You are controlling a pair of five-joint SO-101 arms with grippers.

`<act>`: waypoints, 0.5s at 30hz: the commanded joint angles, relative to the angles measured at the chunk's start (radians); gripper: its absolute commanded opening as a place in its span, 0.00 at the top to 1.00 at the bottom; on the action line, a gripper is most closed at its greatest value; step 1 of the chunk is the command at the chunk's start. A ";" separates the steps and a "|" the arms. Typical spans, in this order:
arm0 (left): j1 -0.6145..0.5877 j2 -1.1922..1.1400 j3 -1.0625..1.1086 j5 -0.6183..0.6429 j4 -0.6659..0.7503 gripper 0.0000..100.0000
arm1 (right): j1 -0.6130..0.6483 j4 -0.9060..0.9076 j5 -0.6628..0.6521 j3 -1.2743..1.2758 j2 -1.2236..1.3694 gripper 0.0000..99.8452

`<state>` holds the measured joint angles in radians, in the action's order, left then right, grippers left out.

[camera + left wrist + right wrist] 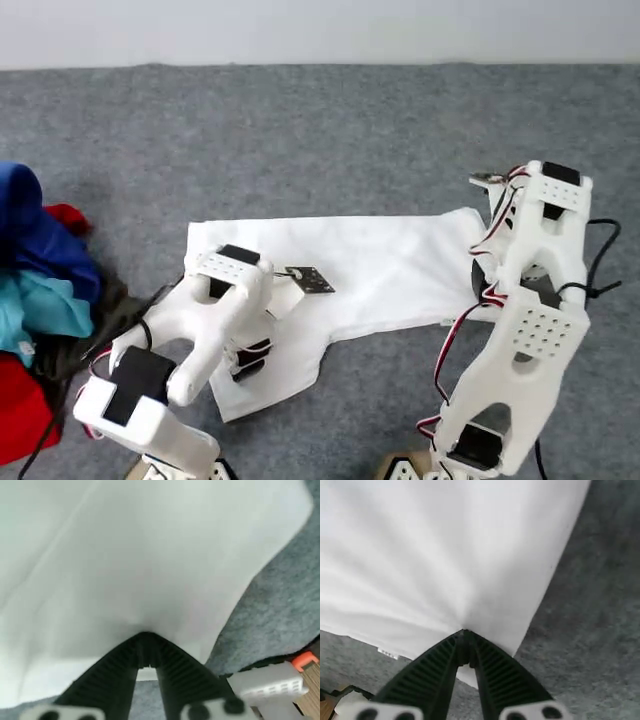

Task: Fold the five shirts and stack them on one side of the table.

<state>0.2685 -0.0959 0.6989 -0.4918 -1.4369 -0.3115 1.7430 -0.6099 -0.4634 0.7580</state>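
Note:
A white shirt (390, 270) lies spread across the middle of the grey table (330, 140), one part trailing toward the front left. In the left wrist view my left gripper (145, 637) is shut on a pinch of the shirt (150, 565) near its front edge. My right gripper (465, 632) is likewise shut on the cloth (445, 555), close to the shirt's right edge. From above, the left arm (215, 300) leans over the shirt's left half. The right arm (530, 290) stands at its right end.
A heap of other shirts sits at the table's left edge: blue (25, 230), teal (40, 305), red (18, 405) and a dark one (100, 315). The arm bases stand at the front edge. Bare grey table stretches along the back.

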 commanded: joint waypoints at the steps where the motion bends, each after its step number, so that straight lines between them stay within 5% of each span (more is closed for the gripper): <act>1: -0.005 0.123 -0.042 -0.009 -0.080 0.99 | -0.013 0.050 -0.011 -0.077 -0.048 0.99; 9: 0.071 0.494 -0.099 -0.005 -0.235 0.99 | 0.041 0.053 -0.006 -0.051 -0.263 0.99; 15: -0.226 0.667 -0.150 -0.009 -0.304 0.98 | 0.143 0.051 -0.014 0.137 -0.493 0.99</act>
<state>0.2041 0.4826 0.6038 -0.4933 -1.7085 -0.2225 1.7507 -0.6114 -0.3913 0.4235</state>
